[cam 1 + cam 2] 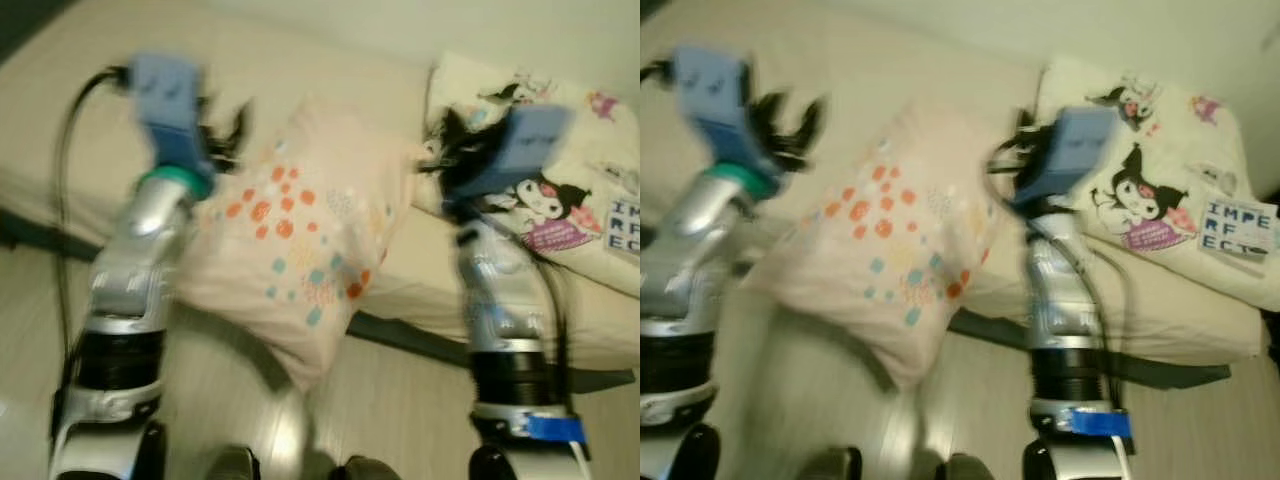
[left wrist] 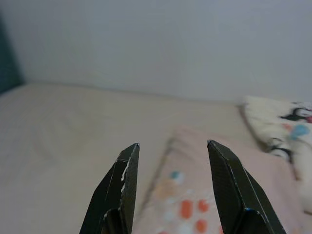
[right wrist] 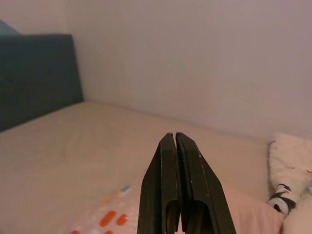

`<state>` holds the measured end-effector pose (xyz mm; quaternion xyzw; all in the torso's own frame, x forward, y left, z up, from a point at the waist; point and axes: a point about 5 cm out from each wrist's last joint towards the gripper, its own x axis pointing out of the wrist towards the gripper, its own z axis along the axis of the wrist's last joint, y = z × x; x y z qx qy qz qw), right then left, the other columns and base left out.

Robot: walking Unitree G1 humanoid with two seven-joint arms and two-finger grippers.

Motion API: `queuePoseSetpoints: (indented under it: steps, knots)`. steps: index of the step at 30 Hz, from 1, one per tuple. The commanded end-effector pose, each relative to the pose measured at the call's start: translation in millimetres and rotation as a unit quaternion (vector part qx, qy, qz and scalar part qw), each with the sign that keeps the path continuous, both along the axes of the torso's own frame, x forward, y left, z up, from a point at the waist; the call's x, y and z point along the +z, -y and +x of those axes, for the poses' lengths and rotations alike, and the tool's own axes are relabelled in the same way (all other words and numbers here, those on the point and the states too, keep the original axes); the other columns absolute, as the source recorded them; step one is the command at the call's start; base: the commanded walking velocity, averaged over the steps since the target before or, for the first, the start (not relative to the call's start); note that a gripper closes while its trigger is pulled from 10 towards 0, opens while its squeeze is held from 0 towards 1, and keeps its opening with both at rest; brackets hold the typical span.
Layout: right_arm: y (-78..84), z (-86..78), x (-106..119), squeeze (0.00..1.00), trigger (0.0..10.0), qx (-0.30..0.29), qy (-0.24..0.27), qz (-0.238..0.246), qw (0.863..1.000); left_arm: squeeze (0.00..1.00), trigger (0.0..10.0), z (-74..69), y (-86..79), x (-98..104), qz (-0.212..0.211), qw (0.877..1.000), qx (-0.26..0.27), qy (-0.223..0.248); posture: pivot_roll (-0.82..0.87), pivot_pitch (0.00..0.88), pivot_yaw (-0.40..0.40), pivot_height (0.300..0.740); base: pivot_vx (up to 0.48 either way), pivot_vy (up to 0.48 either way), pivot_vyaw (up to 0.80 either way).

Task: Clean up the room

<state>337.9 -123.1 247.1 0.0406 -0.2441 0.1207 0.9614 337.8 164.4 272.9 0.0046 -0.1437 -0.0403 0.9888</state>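
Floor (image 1: pixel 420 400) of pale boards lies nearest. Dotted pink pillow (image 1: pixel 290 235) hangs off the near edge of the bed (image 1: pixel 280 70), between both raised arms. Left gripper (image 2: pixel 171 156) stands at the pillow's left with fingers spread. Right gripper (image 3: pixel 175 146) has fingers pressed together, empty. Cartoon-print pillow (image 1: pixel 1160 190) lies far right on the mattress.

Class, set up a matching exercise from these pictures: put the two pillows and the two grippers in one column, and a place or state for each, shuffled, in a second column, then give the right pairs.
1. dotted pillow
2. cartoon pillow
3. left gripper
4. right gripper

A. fingers pressed together
B. lying flat on the bed
C. hanging over the bed's edge toward the floor
D. fingers spread apart

Pairs: 1-C, 2-B, 3-D, 4-A
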Motion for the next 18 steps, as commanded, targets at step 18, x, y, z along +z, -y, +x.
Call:
queuePoseSetpoints:
  steps: [18]
  knots:
    - [20.8, -0.8, -8.1, 0.00, 10.0, -0.034, -0.015, 0.004, 0.999, 0.00, 10.0, 1.9, 18.5, 0.0, 0.004, 0.999, -0.035, 0.003, -0.01, 0.116, -0.026, 0.740, 0.369, 0.000, 0.00]
